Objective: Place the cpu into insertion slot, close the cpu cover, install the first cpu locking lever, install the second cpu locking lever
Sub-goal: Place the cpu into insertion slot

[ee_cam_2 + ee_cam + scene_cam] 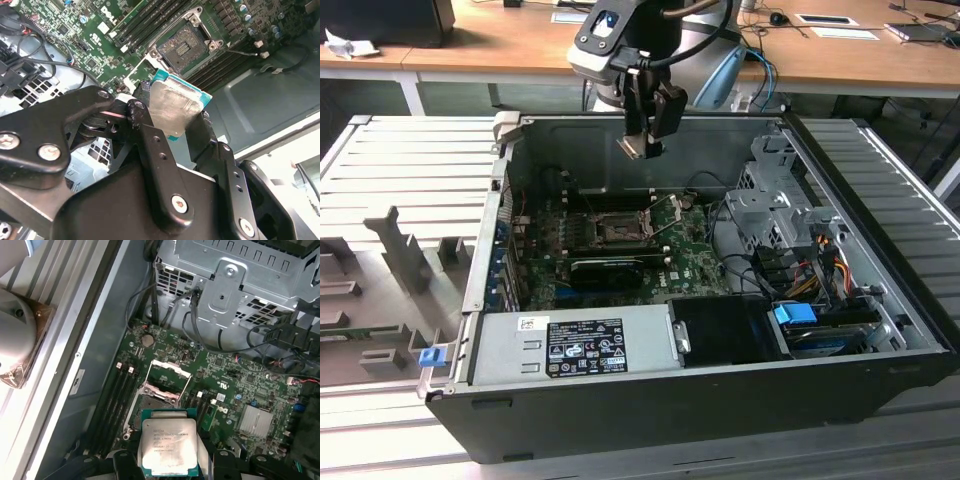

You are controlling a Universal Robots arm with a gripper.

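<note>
- over the open case (pixel 570 150), my gripper (pixel 642 141) clamps the cpu (pixel 632 148) by two edges.
- i see the insertion slot (pixel 617 229) well below it, uncovered, cpu cover (pixel 667 213) tipped up.

Arm: the arm (pixel 620 35) enters at the upper centre of the exterior view, its last section bent downward.
Wrist: grey and black, in the top centre of that frame, carrying the gripper beneath it.
Gripper: the gripper (pixel 642 148) hangs in the air with its tips pointing down.
Fingers: the black, bolted fingers (pixel 150 140) stand one at each side of the cpu (pixel 175 107), pressing its opposite edges.
Grip: clamped on the cpu, whose pale face shows between the tips in both wrist views.
</note>
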